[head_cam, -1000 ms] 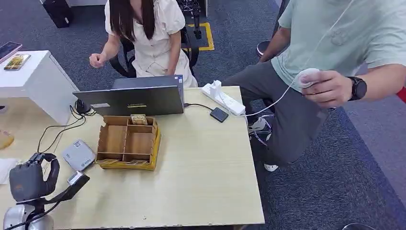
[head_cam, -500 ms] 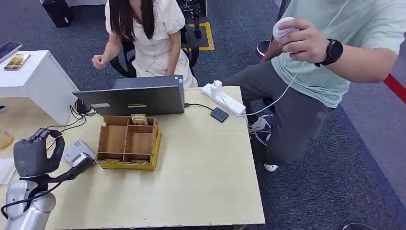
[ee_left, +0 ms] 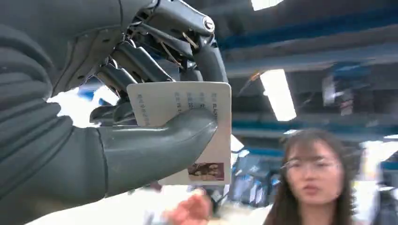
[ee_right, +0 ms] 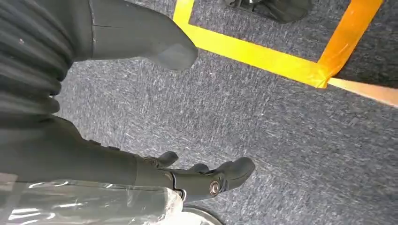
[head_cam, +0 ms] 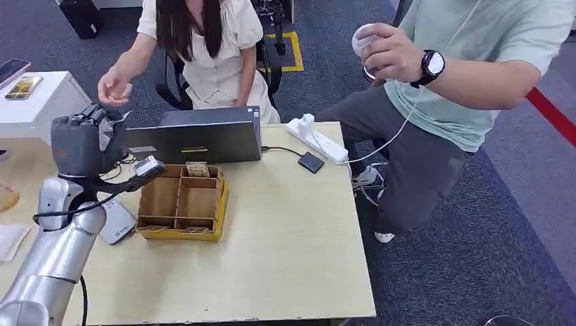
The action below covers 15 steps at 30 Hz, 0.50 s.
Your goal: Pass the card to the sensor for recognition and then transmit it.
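Observation:
My left hand (head_cam: 83,144) is raised above the table's left side, beside the laptop's left end. In the left wrist view its thumb (ee_left: 155,140) presses a white card (ee_left: 190,105) with small print and a little photo against the dark fingers. The sensor (head_cam: 117,223), a flat white rounded device, lies on the table below and behind my left forearm. A seated person across the table stretches an open hand (head_cam: 113,88) out just above my left hand. My right hand (ee_right: 89,157) hangs over blue-grey carpet, fingers apart and holding nothing.
A wooden compartment tray (head_cam: 181,201) sits right of the sensor, with a dark laptop (head_cam: 187,140) behind it. A white power strip (head_cam: 316,140) and small black device (head_cam: 310,162) lie at the far right. Another person (head_cam: 435,68) at the right holds a white corded object.
My left hand has risen from the table's near left, passed over the sensor, and now sits level with the laptop. The seated person's hand has lifted toward it. The person at the right raised their hand.

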Motion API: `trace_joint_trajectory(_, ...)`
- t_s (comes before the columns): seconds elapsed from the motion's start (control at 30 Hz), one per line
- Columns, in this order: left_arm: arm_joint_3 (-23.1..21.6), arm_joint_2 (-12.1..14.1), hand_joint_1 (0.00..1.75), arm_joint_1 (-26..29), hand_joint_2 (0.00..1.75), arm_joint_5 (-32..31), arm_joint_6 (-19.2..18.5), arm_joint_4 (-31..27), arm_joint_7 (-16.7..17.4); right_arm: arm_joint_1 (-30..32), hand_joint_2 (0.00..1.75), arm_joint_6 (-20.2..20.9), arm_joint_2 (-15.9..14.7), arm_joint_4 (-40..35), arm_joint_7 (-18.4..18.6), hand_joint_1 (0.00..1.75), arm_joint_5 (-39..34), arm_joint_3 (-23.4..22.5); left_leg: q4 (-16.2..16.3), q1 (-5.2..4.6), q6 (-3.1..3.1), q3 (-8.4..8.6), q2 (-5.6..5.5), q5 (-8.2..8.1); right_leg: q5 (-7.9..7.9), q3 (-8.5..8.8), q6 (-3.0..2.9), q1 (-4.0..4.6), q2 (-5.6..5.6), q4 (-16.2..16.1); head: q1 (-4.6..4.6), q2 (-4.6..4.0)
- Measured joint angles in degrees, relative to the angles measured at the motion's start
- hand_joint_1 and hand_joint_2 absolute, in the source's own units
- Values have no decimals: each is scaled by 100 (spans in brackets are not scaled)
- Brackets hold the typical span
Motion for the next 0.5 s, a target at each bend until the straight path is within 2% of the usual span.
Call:
trace_joint_trajectory(0.13,-314,-48,175,-432,175,-11,74,323,13,-39,175,0,13,0,-2,0,41,0,0,-1,0,2,4,0,3,0,1,-1,8,0,-2,0)
trace_joint_trajectory(0.43,-609,-170,175,-660,175,-63,251,677,48,-39,175,0,31,0,-2,0,92,0,-1,-1,0,0,4,0,1,-3,2,-1,8,0,-2,0)
trace_joint_trajectory(0.47,-640,-192,0,-681,175,-113,273,729,83,-37,175,0,31,0,-2,0,92,0,-1,-1,0,0,4,0,1,-3,2,-1,8,0,-2,0)
trace_joint_trajectory(0.5,-662,-218,0,-704,175,-168,299,795,107,-37,175,0,31,0,-2,0,98,0,-1,-1,1,0,4,0,1,-3,2,-1,8,0,0,0)
